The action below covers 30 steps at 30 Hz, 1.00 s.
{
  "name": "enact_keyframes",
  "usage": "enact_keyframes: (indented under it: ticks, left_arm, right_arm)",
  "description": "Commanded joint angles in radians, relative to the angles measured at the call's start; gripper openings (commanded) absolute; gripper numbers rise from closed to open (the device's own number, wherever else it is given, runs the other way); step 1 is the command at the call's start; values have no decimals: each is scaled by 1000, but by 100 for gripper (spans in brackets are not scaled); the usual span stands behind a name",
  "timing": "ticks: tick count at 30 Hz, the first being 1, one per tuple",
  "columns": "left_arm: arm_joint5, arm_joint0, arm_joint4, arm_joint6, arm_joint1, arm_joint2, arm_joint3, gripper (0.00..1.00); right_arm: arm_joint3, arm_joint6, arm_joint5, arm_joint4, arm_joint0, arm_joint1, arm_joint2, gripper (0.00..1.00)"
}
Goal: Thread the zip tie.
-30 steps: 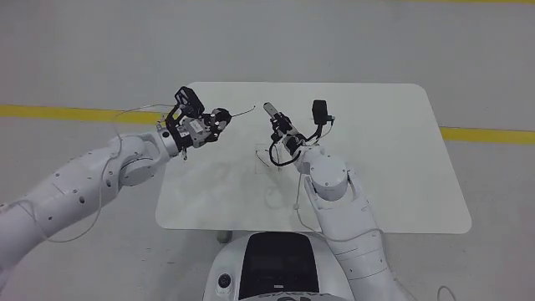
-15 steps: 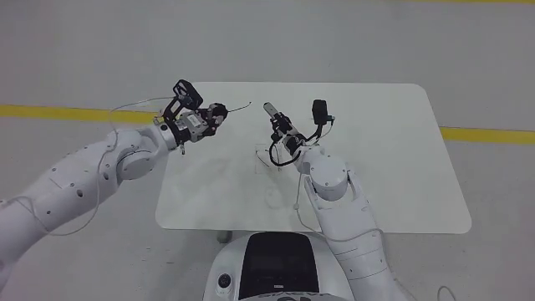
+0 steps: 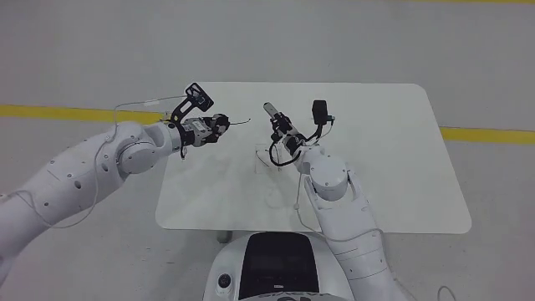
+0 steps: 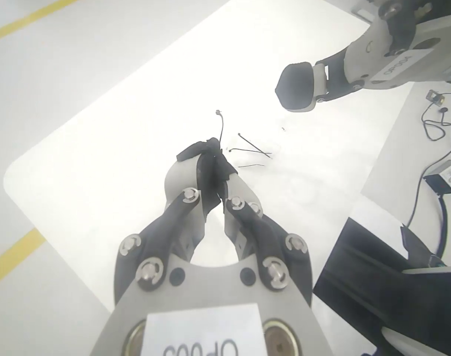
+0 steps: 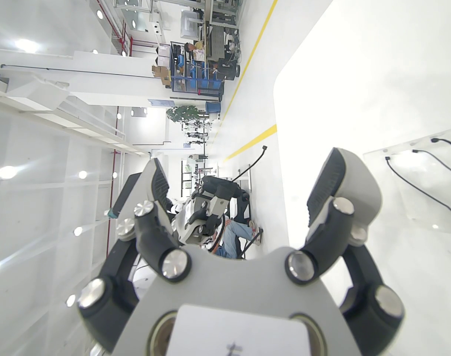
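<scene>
The left end effector hangs above the white, round-cornered worktop near its far left corner. Its black-padded fingers are pinched together on a thin black plastic zip tie, whose head end sticks out toward the right end effector. That one stands nearer the worktop's middle, fingers spread wide apart. A few black ties sit in a clear holder on the surface below.
</scene>
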Motion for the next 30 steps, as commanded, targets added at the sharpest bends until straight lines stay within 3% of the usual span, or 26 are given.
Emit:
enact_keyframes:
  ticks: [1, 12, 21, 23, 30]
  left_arm:
    - [0, 2, -38, -9, 1, 0, -4, 0]
    - [0, -2, -168, -93, 2, 0, -2, 0]
    - [0, -1, -169, -96, 1, 0, 0, 0]
    - [0, 7, -211, -106, -1, -11, 7, 0]
    - [0, -15, -349, -320, -3, -42, 16, 0]
  right_arm:
    - [0, 0, 0, 0, 0, 0, 0, 100]
    - [0, 0, 0, 0, 0, 0, 0, 100]
    - [0, 0, 0, 0, 0, 0, 0, 100]
    - [0, 0, 0, 0, 0, 0, 0, 100]
    - [0, 0, 0, 0, 0, 0, 0, 100]
